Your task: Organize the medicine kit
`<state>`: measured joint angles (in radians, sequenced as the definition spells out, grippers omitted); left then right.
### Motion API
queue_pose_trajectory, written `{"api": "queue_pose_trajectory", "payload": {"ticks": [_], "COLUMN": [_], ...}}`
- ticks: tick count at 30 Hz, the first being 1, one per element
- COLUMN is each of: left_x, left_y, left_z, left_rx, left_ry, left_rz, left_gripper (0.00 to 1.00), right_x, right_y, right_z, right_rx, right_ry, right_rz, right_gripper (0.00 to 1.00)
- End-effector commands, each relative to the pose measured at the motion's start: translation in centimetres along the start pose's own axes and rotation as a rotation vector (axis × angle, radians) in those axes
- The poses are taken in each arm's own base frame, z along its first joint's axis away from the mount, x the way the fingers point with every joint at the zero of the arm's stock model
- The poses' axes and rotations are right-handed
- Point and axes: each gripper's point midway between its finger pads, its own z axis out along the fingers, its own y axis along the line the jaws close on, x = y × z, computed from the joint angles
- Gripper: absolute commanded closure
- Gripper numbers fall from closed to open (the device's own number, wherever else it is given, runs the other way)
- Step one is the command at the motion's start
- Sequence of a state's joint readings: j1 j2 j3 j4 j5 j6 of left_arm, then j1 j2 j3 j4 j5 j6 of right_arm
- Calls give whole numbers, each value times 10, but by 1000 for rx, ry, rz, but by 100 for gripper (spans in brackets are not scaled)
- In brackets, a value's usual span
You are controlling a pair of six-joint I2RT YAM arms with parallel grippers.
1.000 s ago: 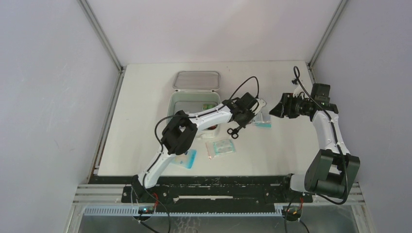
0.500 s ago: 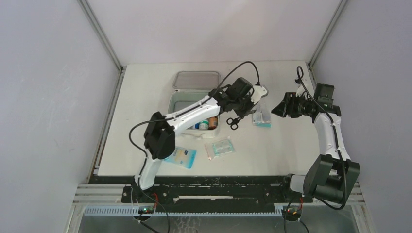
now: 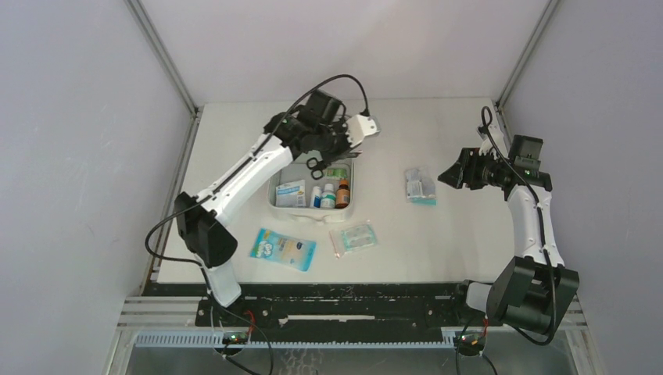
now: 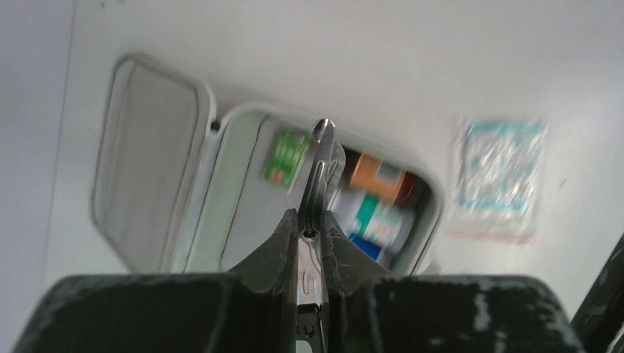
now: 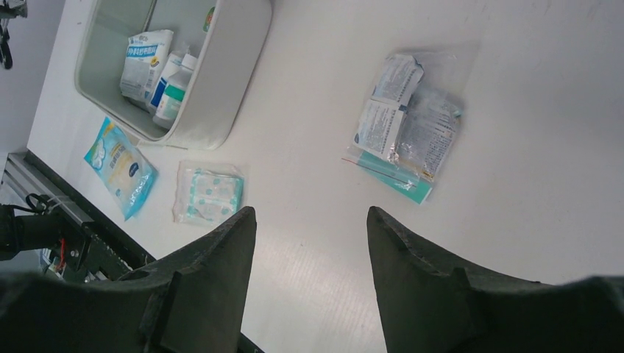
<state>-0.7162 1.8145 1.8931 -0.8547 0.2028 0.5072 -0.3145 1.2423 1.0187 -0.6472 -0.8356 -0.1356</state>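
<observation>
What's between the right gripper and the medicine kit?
Just a clear bag of sachets, nearer the right gripper than the medicine kit; the top external view shows it.

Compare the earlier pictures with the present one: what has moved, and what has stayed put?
The left gripper, shut on the scissors, carried them left and away from the robot, from beside the medicine kit to over its far end. The right gripper stayed open, almost in place; the three packets did not move.
</observation>
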Motion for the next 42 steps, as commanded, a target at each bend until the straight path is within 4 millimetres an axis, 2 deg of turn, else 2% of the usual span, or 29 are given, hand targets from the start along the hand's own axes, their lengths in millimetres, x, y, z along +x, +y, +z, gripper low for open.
{"api": "queue_pose_trajectory", "payload": {"ticks": [1,6,9,14,21,25,28,34,42], "left_x": [54,93,108,134,163,172,187,207,212], "left_y": [17,37,41,46,49,55,70,80,98], "left_z": [-36,-41,-33,-12,28,45,51,69,83], "left_rx": [44,99,144,212,279,289,280,279,254], "left_ry": [137,223,248,309,371,391,414,458,453], "left_rz": [180,256,310,385,413,432,415,420,409], "left_gripper": [100,100,100,100,100,100,100,100,100], "right_x": [-9,-7,-6,-4,-2,-1,0,1,2], "right_y": [8,14,17,19,19,18,17,15,15], "right_z": [-2,3,5,6,5,5,6,5,6], "right_rx": [-43,-61,-65,-70,-66,-68,-68,-65,-66], "right_ry": [-35,-22,-14,-4,-2,1,4,5,8], "right_rz": [-53,-73,-87,-95,-103,-100,-98,-94,-91], "right_gripper": [43,43,43,43,43,43,43,43,44]}}
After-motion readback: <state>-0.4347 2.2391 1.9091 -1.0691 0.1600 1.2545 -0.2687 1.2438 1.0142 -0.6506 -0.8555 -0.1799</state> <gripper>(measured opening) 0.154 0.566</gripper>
